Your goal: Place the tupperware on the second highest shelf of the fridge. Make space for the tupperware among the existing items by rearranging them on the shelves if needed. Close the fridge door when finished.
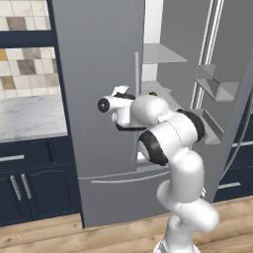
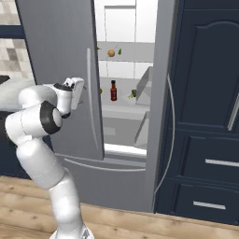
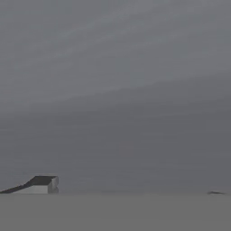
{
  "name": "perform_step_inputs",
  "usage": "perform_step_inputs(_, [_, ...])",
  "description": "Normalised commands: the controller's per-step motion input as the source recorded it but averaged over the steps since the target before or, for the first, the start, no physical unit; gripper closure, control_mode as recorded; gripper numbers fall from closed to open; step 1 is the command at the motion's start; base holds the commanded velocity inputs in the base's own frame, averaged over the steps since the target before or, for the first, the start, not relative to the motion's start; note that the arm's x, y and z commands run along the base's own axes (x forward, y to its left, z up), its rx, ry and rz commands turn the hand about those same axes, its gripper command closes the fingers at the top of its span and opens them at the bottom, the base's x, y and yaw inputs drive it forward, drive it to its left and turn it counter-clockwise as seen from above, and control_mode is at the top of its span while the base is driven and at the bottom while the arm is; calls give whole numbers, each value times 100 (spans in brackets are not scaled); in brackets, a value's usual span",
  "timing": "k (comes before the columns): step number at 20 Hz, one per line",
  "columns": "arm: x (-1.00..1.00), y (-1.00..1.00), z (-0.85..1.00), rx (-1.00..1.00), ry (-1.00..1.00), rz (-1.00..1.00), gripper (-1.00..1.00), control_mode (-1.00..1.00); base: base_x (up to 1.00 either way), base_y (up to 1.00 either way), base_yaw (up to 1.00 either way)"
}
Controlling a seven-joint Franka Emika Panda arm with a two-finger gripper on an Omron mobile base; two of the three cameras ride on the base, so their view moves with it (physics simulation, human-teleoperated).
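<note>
The fridge (image 2: 60,70) has its left door shut and its right door (image 2: 161,93) swung open. My gripper (image 3: 128,187) is open and points straight at the brushed grey left door from very close, its fingertips (image 3: 43,182) wide apart with nothing between them. The white hand (image 1: 120,94) sits beside the left door's handle (image 2: 89,93). Inside, an orange fruit (image 2: 111,53) lies on an upper shelf (image 2: 130,58). One shelf (image 2: 123,108) lower stands a dark red bottle (image 2: 113,90). A green bit (image 2: 133,94) to its right may be the tupperware's broccoli; the tray is too faint to tell.
Door bins (image 1: 212,86) line the open right door. Dark navy cabinets (image 2: 205,116) stand to the right of the fridge. To the left are a marble counter (image 1: 29,116) and more navy cabinets. The wide bottom drawer (image 1: 123,190) is shut. The floor is wood.
</note>
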Motion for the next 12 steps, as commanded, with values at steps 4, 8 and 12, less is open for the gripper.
perform_step_inputs(4, [67,-3,0,0,-2,6,-100,-100,0,0,0])
perform_step_inputs(8, [39,5,3,-3,-12,9,-100,-100,0,0,0])
perform_step_inputs(12, [16,34,32,-9,-22,7,-100,-100,0,0,0])
